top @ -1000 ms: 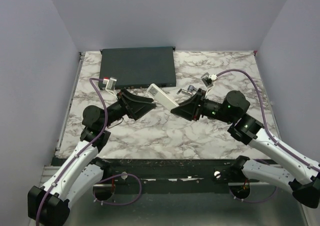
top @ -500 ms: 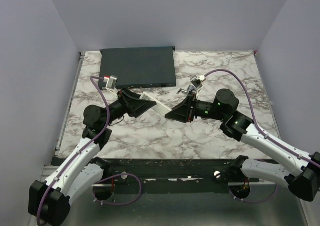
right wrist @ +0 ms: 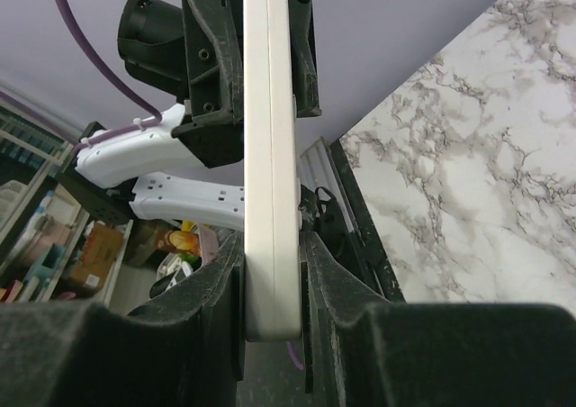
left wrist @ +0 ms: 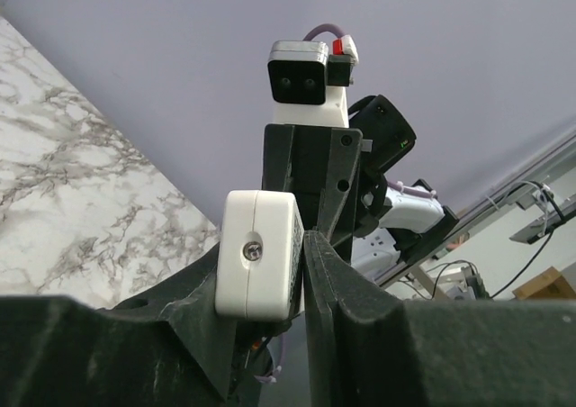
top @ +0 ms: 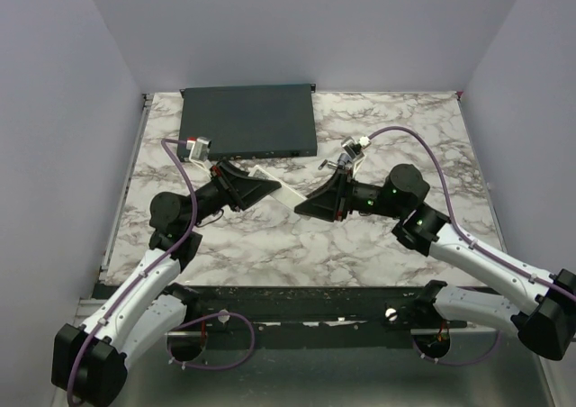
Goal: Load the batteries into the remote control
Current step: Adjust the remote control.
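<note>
Both arms meet over the middle of the table (top: 387, 128), and the remote (top: 286, 191) hangs between them, clear of the marble.

The left gripper (top: 268, 185) is clamped on one end. In its wrist view the square white end face with a small screw sits pinched between the two fingers (left wrist: 328, 281), touching both.

The right gripper (top: 306, 204) grips the other end. In its wrist view the remote runs straight out from between the fingers (right wrist: 216, 299) as a narrow white edge, with a seam line along its length.

We judge the two-ended hold to be deliberate. With each end fixed, one arm can brace the body while the other works on the back cover. That seam is likely where the cover parts, and the cover looks to be on.

We cannot pick out the batteries in any view, so their position goes unrecorded here.

A dark flat box (top: 249, 119) lies on the table beyond the left fingers, well apart from the remote.

Risk: pulling along the bar with both ends clamped could make the smooth plastic slip from one grip.
</note>
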